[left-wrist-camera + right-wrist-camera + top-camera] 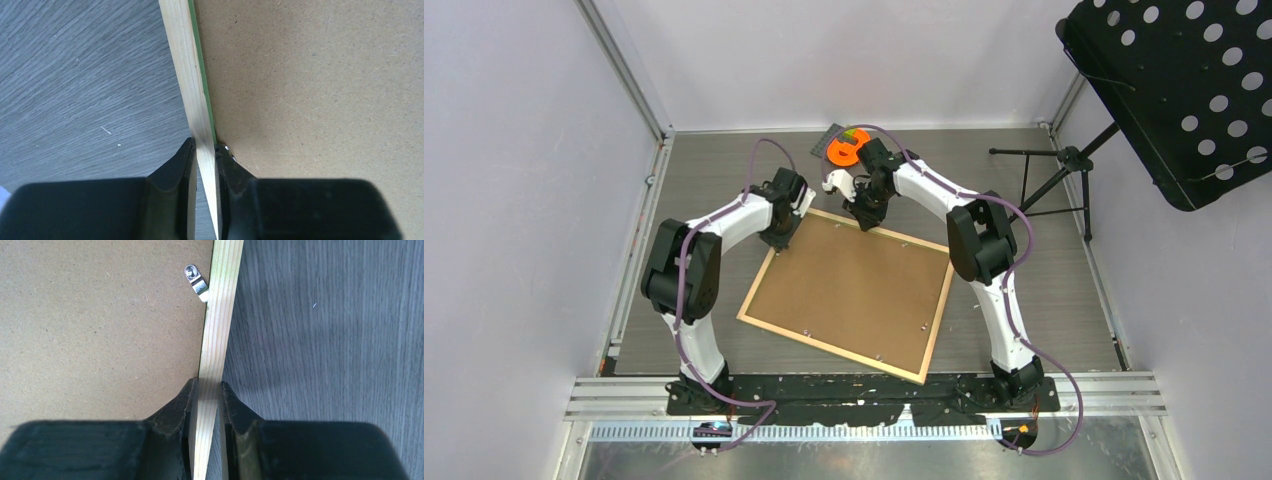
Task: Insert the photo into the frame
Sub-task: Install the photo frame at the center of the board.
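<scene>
The frame (829, 350) lies flat on the table with its pale wood face up and a brown backing board (854, 290) filling it. The photo is hidden. My left gripper (782, 240) is at the left rail near the far left corner. In the left wrist view the gripper (205, 150) is shut on the rail (192, 75), which shows a thin green strip beside the board (310, 90). My right gripper (864, 222) is at the far rail. In the right wrist view this gripper (209, 387) is shut on the wooden rail (220, 315).
A metal turn clip (196, 282) sits on the board beside the rail. An orange object (848, 148) lies at the back of the table. A black perforated music stand (1184, 90) on a tripod (1064, 170) stands at the right.
</scene>
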{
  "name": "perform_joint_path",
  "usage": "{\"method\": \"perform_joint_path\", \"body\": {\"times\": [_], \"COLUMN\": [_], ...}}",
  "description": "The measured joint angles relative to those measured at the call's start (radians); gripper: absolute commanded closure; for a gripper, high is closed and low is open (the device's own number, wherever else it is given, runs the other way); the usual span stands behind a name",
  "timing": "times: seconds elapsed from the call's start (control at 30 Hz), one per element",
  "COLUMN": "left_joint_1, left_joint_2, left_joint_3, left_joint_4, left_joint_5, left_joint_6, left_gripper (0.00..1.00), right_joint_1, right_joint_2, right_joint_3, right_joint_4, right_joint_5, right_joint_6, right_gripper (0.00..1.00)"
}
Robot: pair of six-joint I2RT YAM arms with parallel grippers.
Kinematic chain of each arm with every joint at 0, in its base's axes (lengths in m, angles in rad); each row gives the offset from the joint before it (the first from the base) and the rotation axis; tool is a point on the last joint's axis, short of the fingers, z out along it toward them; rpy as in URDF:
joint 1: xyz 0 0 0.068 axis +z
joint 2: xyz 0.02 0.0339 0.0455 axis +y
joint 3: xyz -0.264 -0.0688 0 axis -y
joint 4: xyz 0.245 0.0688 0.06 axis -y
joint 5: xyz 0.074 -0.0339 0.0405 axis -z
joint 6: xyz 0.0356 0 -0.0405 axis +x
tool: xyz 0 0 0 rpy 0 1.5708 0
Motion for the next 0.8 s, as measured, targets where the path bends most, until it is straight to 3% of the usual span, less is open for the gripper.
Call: {"method": "perform_joint_path", "body": {"times": [0.2,0.8], "left_joint_1": [0.000,-0.002], "left_joint_2": [0.000,0.001], "left_joint_3": [0.000,0.012], "left_joint_4": [0.001,-0.016], "left_joint_5": [0.002,0.029], "left_joint_6": [-0.002,-0.013], "left_gripper": [0.73,0.69], "right_joint_1": [0.000,0.000], "right_joint_2": [0.000,0.000], "right_joint_3": [0.000,0.000], "right_joint_4": [0.000,0.000], "right_joint_5": [0.000,0.000], "right_joint_6": [0.000,0.000], "right_gripper": [0.94,0.94]}}
